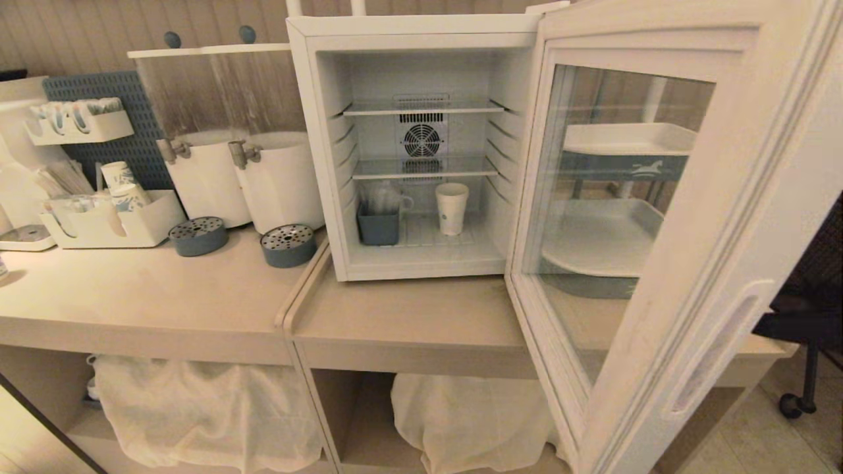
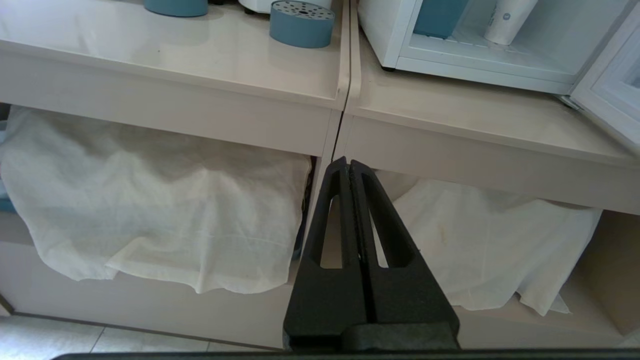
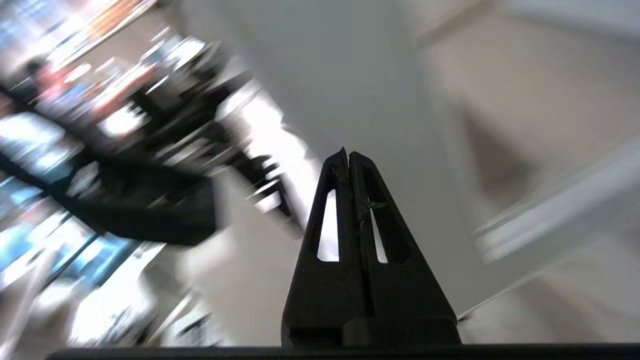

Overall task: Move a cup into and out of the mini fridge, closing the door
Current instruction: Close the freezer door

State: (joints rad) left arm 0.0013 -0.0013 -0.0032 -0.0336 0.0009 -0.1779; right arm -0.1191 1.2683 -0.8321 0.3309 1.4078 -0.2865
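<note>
Fridge wide open, cup sitting inside, both claws clenched on nothing.

The white paper cup (image 1: 452, 208) stands upright on the floor of the white boxy mini fridge (image 1: 316, 99), beside a grey-blue holder (image 1: 378, 226). The glass-windowed pale door (image 1: 665, 217) is swung fully out. Left gripper (image 2: 348, 165) hangs low before the beige counter's (image 2: 200, 55) edge, pressed shut; right gripper (image 3: 348, 156) is clenched too, its surroundings blurred.

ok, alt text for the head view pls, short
A white mini fridge stands on a counter with its glass door swung wide open. A white paper cup stands upright on its bottom shelf beside a blue-grey container. No robot arm is in view.
</note>
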